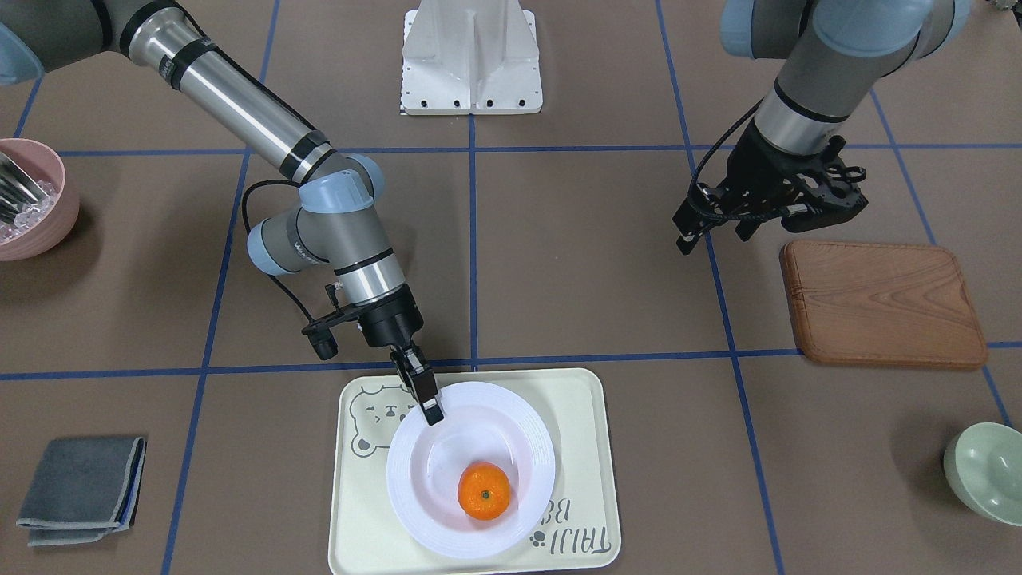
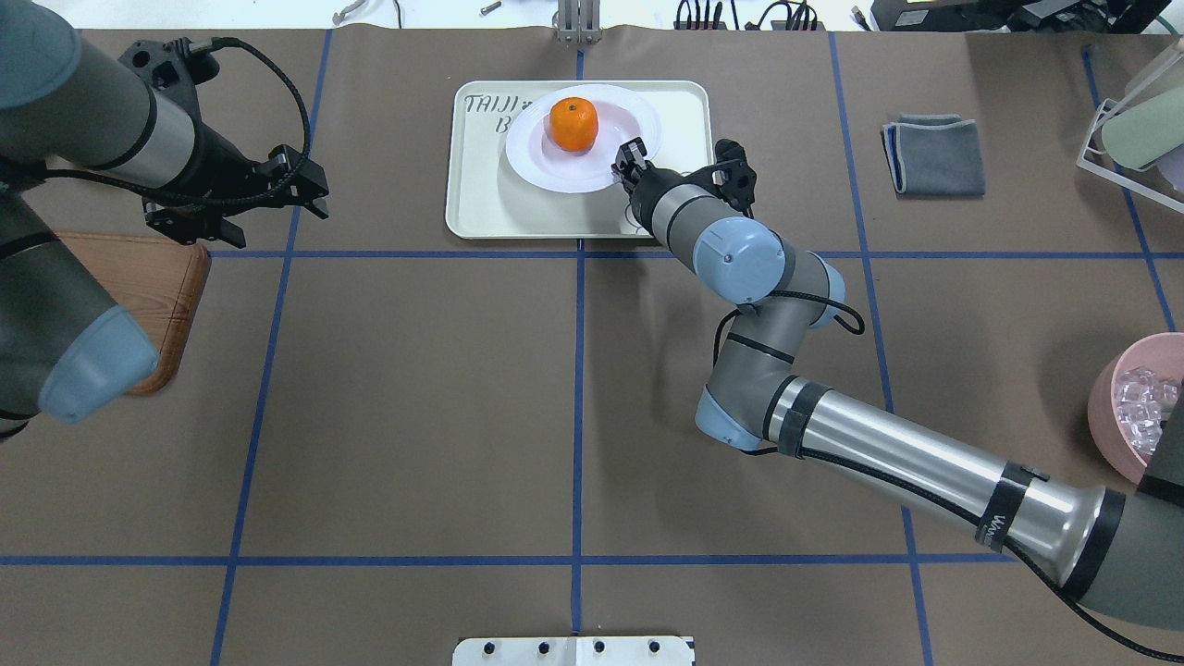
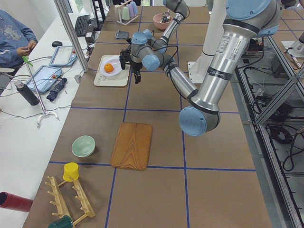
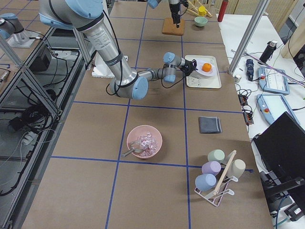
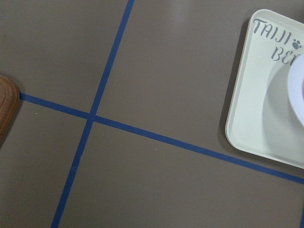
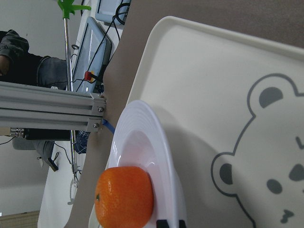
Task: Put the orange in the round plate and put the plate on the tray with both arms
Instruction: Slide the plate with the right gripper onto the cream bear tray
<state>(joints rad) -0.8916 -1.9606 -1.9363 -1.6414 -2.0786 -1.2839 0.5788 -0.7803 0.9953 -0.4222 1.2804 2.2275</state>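
The orange (image 1: 484, 491) lies in the white round plate (image 1: 523, 435), and the plate lies on the cream tray (image 1: 579, 423) with the bear drawing. My right gripper (image 1: 432, 413) reaches down to the plate's rim on the robot's side and is shut on it; the right wrist view shows the rim between the two fingertips (image 6: 162, 223), with the orange (image 6: 124, 197) just beyond. My left gripper (image 1: 716, 233) hangs open and holds nothing above bare table, well off to the side of the tray. The left wrist view catches part of the tray, the plate's edge and a corner of the wooden board.
A brown wooden board (image 1: 882, 303) lies under and beside the left gripper. A pale green bowl (image 1: 986, 471) sits beyond it. A pink bowl (image 1: 32, 200) and a folded grey cloth (image 1: 80, 487) lie on the right arm's side. A white mount (image 1: 471, 60) stands at the robot's base.
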